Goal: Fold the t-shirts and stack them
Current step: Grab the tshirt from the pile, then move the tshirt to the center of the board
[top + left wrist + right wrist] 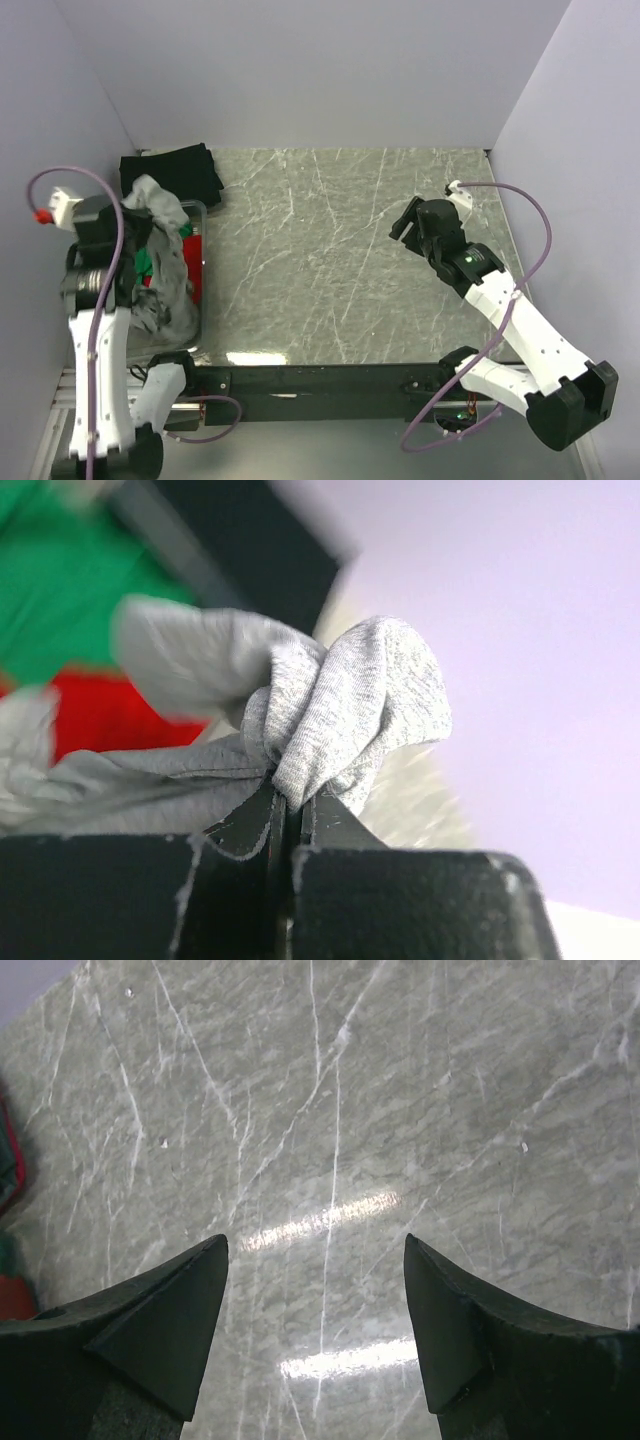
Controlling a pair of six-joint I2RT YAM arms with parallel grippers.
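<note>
The heather-grey t-shirt (168, 275) sits over at 9 o'clock on the counter (330, 250), mostly slumped in the bin (197, 207). One bunch of it is pulled up above the rim. The left pincer (290, 810) is clenched on that bunch, and in the left wrist view the fabric puffs out right above the closed tips. It looks like a pinch grab on a random fold rather than a collar or hem, so the shirt will probably come out in a lump and need spreading.

Under and beside the grey one are the green t-shirt (146, 262) and the red t-shirt (194, 250), both down in the bin, so they're waiting their turn. The black t-shirt (170, 172) lies on the counter at about 10 o'clock, just past the bin. It looks fairly flat and squared off, so that's probably the start of the stack.

The right pincer (315, 1245) is spread wide with nothing in it. It hangs over bare marble at roughly 3 o'clock, well apart from all the shirts. Most likely it's parked there so the middle of the counter is free for laying the grey shirt out.
</note>
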